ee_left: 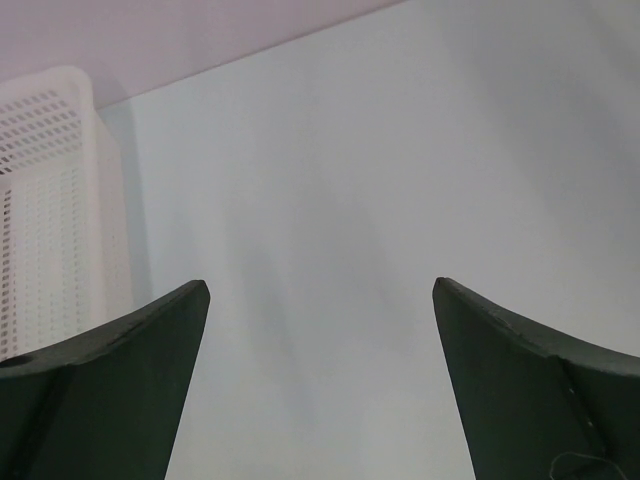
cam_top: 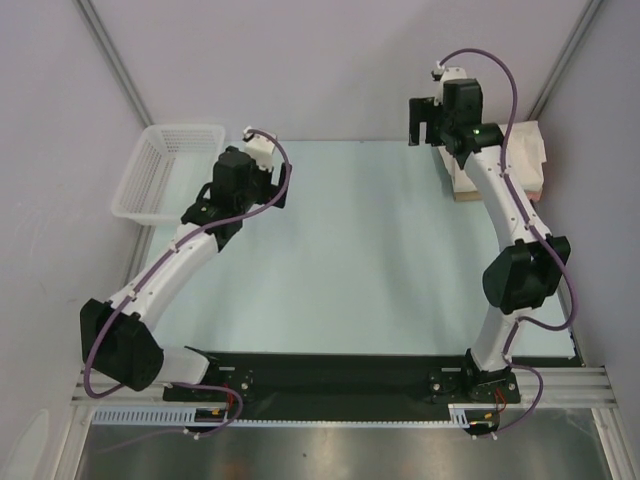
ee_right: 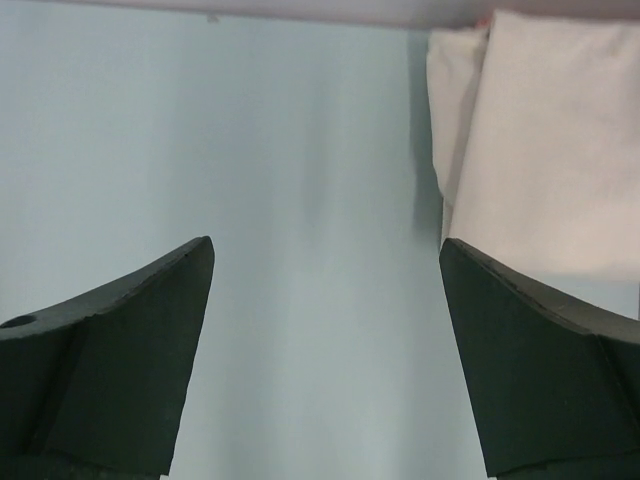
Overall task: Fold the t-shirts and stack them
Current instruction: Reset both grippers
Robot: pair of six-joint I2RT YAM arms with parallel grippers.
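Two arms, one table, one basket, one pile of cloth.

Top view: table, flat, matte, pale blue-green. It is enclosed by plain lilac-grey walls, with metal posts at the far corners. White plastic lattice basket at 10 o'clock, on the far left corner. Folded t-shirts at 2 o'clock, far right corner: stacked, cream-white on top, a peach-tan edge beneath, soft rounded folds. The left arm, white links and black joints, reaches toward 11 o'clock and ends beside the basket. The right arm reaches to 1 o'clock, where the right gripper hangs just left of the pile.

Left wrist view: left gripper, two dark wedge-shaped fingers spread wide, nothing between them, bare table below. Perforated basket wall at 9 o'clock.

Right wrist view: fingers likewise wide apart, holding nothing. Cream cloth at 1 to 2 o'clock, beyond the right-hand fingertip.
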